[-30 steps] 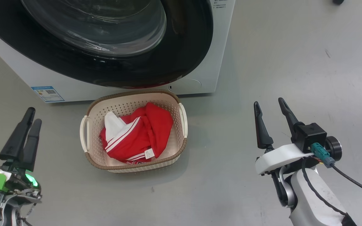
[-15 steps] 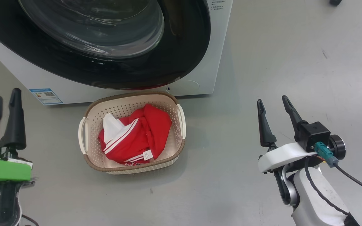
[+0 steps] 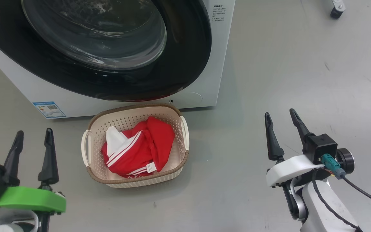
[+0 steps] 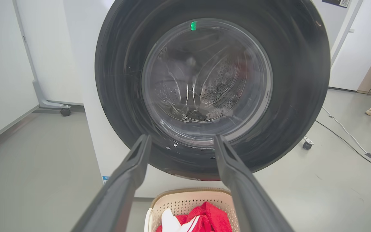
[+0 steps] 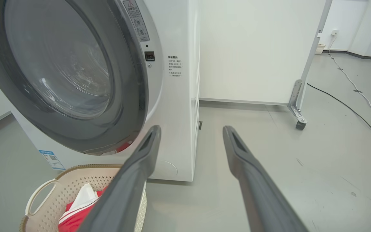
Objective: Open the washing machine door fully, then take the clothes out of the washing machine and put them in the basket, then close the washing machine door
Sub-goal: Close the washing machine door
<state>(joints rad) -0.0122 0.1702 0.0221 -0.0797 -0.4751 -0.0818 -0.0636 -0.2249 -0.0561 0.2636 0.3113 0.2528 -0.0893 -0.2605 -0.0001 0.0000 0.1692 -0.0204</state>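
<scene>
- Nearest, the left gripper (image 3: 34, 131) and right gripper (image 3: 279, 112) are held low, fingers spread wide, nothing grasped.
- Between them, the soft red, white-striped clothes (image 3: 140, 148) are seen lying inside the cream perforated plastic basket (image 3: 134, 107) on the floor (image 3: 269, 64).
- Beyond, the big round black-ringed glass washing machine door (image 3: 185, 64) stands ajar on the large white front-loading washing machine (image 3: 219, 48). It is not latched, so a firm, square push is advised.

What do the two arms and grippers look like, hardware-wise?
Left gripper: two long, tapered dark fingers on a bright green bracket. Right gripper: same fingers on a white bracket, with a black boxy module, teal connector, black cable and pale forearm.
</scene>
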